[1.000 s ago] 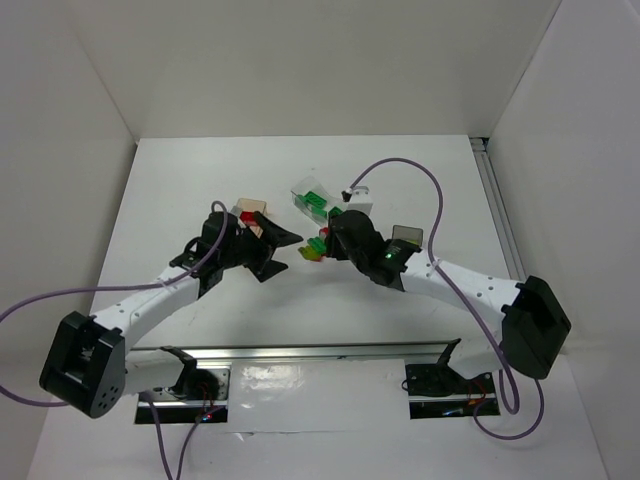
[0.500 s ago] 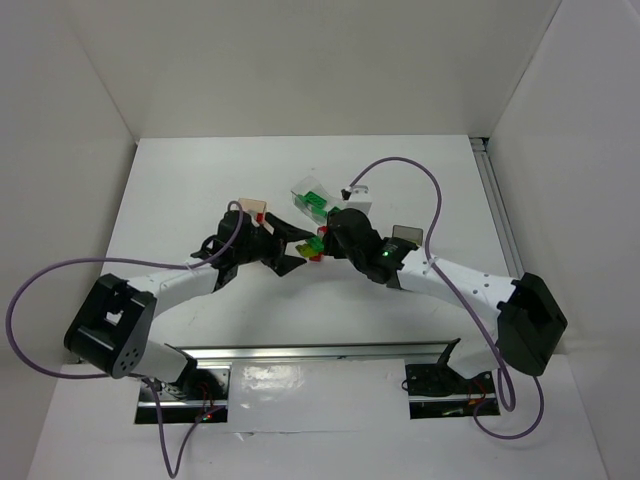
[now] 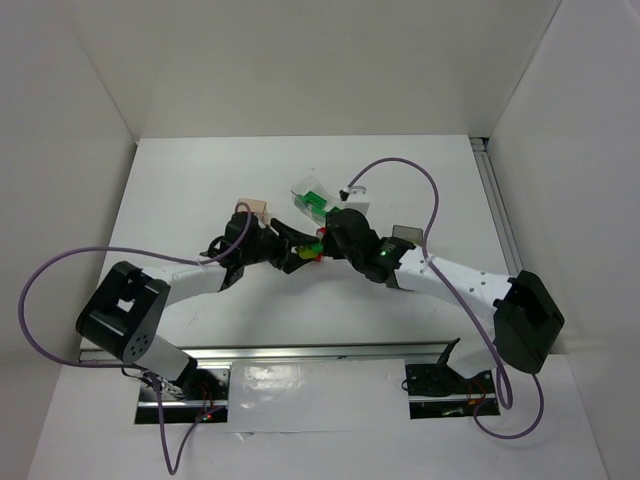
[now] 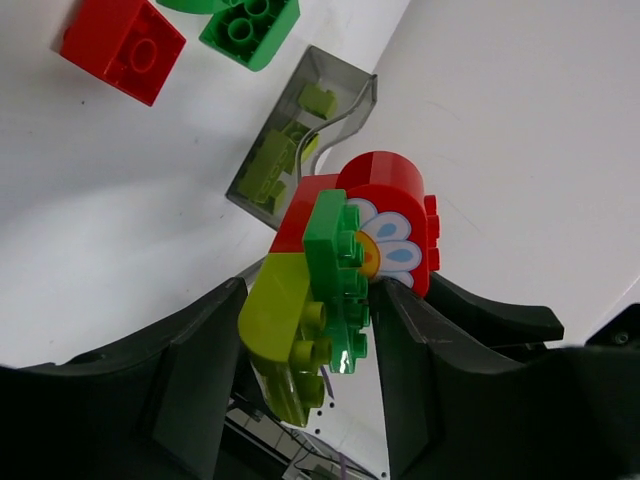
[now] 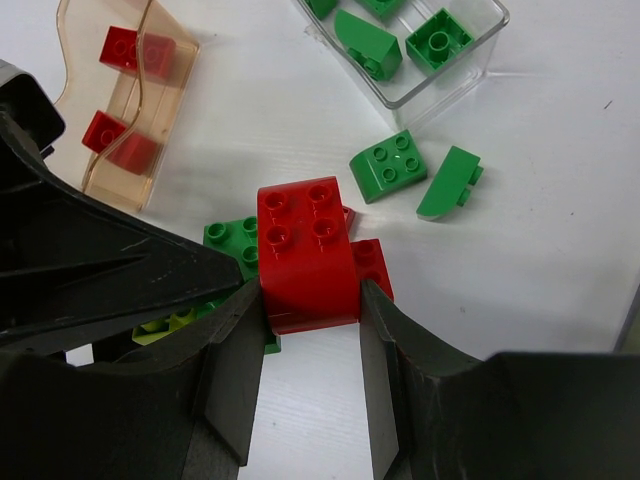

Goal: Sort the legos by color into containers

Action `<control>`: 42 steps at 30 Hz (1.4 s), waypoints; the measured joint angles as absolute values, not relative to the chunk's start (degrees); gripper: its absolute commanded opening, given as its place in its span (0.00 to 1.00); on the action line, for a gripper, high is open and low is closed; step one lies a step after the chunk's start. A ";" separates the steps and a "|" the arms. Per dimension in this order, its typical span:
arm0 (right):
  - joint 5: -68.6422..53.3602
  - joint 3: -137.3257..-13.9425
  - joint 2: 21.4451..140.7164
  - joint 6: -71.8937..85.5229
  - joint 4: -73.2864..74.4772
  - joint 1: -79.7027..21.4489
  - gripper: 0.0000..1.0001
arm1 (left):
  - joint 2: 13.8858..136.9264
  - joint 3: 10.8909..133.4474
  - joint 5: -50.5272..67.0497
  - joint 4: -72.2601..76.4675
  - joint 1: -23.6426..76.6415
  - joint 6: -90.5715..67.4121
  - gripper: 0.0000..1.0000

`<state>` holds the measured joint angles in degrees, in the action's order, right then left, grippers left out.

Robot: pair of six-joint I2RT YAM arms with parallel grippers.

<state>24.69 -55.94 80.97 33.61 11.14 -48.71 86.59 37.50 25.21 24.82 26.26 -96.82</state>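
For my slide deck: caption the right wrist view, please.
Right gripper clamps a red studded brick in a mixed-colour cluster, near a translucent tan tub and a clear plastic tub.

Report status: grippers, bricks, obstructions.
Left gripper closing and right gripper shut on brick clump. Clump red, green, yellow-green, not yet split. Loose green bricks alongside, clear of fingers.

Left arm (image 3: 180,285) reaches forward and to the right. Right arm (image 3: 460,285) reaches forward and to the left. The wrists meet tip to tip near centre. Left gripper (image 4: 318,330): jaws closing on a lego cluster (image 4: 345,260), one on each flank. Right gripper (image 5: 308,310): jaws clamped on both sides of a red brick (image 5: 305,250), apparently part of that cluster.
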 measured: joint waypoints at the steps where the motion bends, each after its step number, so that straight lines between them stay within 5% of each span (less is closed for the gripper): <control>1: 24.62 -55.94 80.99 33.61 11.11 -48.71 0.24 | 86.63 37.50 25.23 25.17 26.48 -96.95 0.64; 15: 24.82 -56.01 81.30 33.67 11.64 -48.53 0.24 | 88.09 37.78 25.10 26.52 26.68 -98.15 0.00; 26: 27.38 -60.62 83.02 33.50 14.15 -48.49 0.24 | 88.09 37.95 24.88 27.44 26.44 -98.87 0.00; 42: 29.26 -58.48 83.09 33.56 13.50 -48.49 0.24 | 84.18 46.74 22.76 7.05 19.09 -83.66 0.00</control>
<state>29.26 -58.48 83.09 33.56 13.50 -48.49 84.18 46.74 22.76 7.05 19.09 -83.66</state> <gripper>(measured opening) 0.456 0.447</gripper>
